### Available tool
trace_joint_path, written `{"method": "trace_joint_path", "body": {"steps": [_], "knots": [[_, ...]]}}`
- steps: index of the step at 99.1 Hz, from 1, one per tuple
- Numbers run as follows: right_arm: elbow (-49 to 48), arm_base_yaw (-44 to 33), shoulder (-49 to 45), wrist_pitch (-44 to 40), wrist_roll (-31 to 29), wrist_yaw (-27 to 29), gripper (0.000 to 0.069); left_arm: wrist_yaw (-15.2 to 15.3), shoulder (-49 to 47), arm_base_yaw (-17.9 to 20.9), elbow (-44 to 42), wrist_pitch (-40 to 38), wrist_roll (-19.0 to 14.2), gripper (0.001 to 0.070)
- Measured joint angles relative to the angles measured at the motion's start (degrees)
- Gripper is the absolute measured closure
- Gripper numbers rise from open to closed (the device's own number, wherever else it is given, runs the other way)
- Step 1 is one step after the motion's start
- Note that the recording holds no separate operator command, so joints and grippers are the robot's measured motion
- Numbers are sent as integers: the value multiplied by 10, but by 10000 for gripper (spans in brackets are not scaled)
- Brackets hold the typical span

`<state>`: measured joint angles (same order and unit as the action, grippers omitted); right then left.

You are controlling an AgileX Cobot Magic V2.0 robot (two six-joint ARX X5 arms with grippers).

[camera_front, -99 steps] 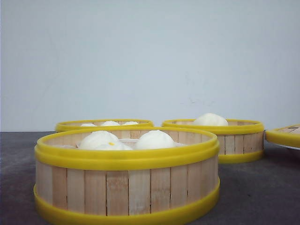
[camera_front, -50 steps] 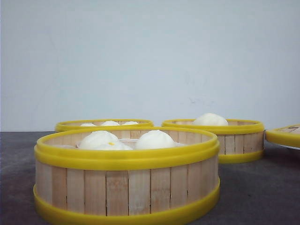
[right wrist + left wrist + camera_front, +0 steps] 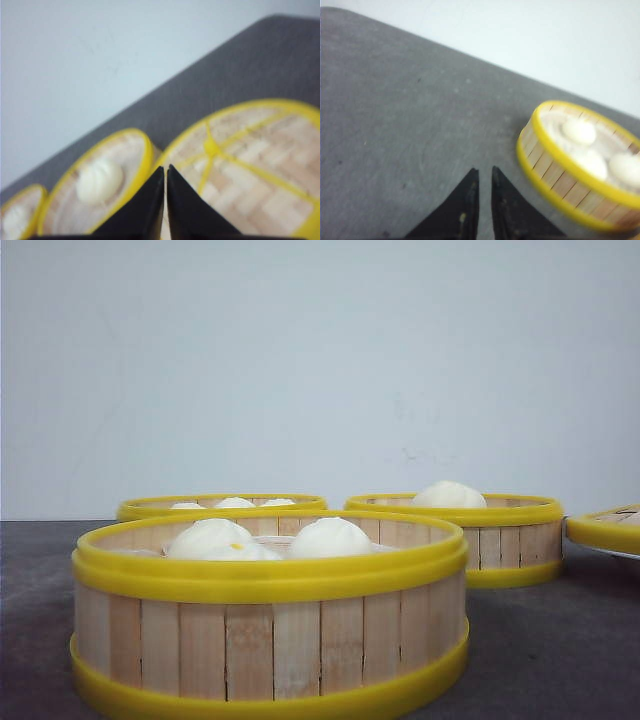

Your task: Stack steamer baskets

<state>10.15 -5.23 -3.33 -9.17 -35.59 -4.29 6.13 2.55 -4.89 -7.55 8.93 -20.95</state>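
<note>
Nearest you, the front steamer basket (image 3: 270,630) holds white buns (image 3: 328,538); behind it stand the left rear basket (image 3: 222,506) and right rear basket (image 3: 510,530), apart. Your left gripper (image 3: 482,176) is narrowed to a slit over bare table (image 3: 395,125); right gripper (image 3: 165,172) pinched closed above the lid (image 3: 260,160)

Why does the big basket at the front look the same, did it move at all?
No. The front steamer basket sits in the same spot against the two baskets behind it.
</note>
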Motion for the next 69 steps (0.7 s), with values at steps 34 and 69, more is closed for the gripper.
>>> {"method": "trace_joint_path", "body": {"steps": [34,69], "knots": [[270,0,-209,-108,153,0,686,-5,186,0,-228,54,17,692],[367,15,-287,-175,251,0,497,-33,298,0,-342,87,51,474]]}}
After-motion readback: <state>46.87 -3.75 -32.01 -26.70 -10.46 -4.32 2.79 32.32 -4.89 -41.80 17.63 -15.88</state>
